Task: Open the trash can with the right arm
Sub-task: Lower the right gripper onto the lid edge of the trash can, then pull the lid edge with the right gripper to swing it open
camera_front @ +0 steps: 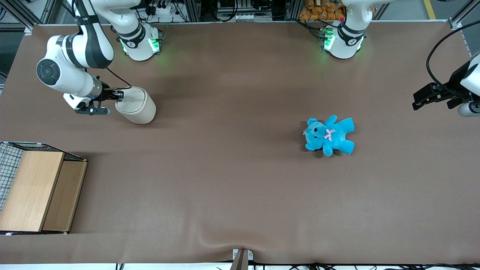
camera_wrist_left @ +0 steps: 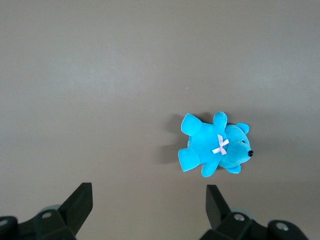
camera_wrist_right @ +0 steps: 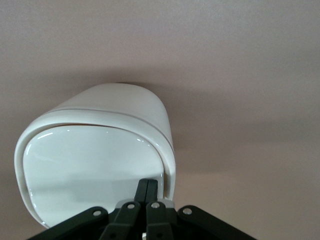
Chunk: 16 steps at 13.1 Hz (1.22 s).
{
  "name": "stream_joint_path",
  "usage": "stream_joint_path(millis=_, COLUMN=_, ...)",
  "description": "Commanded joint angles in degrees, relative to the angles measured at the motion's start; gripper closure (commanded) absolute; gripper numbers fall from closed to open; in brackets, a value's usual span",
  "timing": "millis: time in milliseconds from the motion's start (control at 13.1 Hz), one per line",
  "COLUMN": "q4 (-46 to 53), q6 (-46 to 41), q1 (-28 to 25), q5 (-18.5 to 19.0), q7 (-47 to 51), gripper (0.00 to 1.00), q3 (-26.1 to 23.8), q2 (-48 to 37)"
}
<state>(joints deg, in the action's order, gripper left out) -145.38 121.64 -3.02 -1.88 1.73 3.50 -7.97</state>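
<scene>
Progress: I am judging the opening as barely begun; the lid [camera_wrist_right: 90, 170] is lying flat and shut on the trash can [camera_front: 137, 106], so the lifting is all left to do.
Pincer: my pincer [camera_wrist_right: 148, 190] is sitting with its two fingers pressed together, gripping nothing, its tips touching the lid's edge.
Arm: my right arm [camera_front: 71, 71] is reaching down beside the can.
Can, place: it is standing on the brown bench [camera_front: 225, 168] toward my working end, farther from the front camera than the wooden box [camera_front: 35, 191], well apart from the blue teddy [camera_front: 330, 135].
Can, look: it is showing a smooth cream body and a glossy rounded-square lid, undamaged.
</scene>
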Motion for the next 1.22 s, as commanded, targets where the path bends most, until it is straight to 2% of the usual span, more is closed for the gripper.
stream_joint_path(millis=0, q4=-1.4, q6=2.5, q1=-0.5, q5=-0.4, q7=0.6, gripper=1.0, q3=-0.1, q2=0.7)
stream_joint_path(millis=381, q4=-1.4, q6=2.5, q1=-0.6, q5=-0.4, q7=0.6, gripper=1.0, q3=-0.1, q2=1.0)
stream_joint_path(millis=839, q4=7.5, q6=-13.1, q1=-0.6, q5=-0.5, q7=1.4, gripper=1.0, q3=-0.8, q2=-0.1)
stream_joint_path(millis=1144, q4=14.3, q6=-20.5, q1=-0.6, q5=-0.5, q7=7.6, gripper=0.99, q3=-5.2, q2=0.0)
